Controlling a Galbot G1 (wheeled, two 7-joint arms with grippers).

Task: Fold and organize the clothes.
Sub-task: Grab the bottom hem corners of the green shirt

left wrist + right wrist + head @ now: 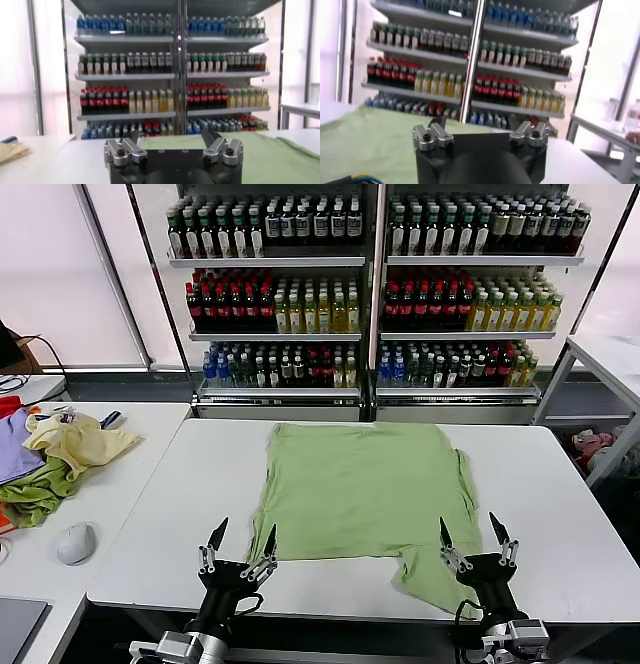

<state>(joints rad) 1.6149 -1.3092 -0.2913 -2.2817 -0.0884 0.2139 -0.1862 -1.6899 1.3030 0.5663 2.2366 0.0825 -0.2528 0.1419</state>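
Head view: light green shirt [362, 504] lies spread flat at frame centre on the white table [560, 484]. Left gripper [240, 546] and right gripper [476, 544], both spread and empty, hover at its lower edge. Judged best: pinch matching hem corners, lift evenly. No containers on the white table.

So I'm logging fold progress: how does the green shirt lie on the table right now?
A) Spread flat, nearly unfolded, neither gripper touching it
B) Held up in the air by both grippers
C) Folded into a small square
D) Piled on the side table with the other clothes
A: the green shirt lies spread on the white table, while the left gripper and right gripper hover open at its near edge, holding nothing.
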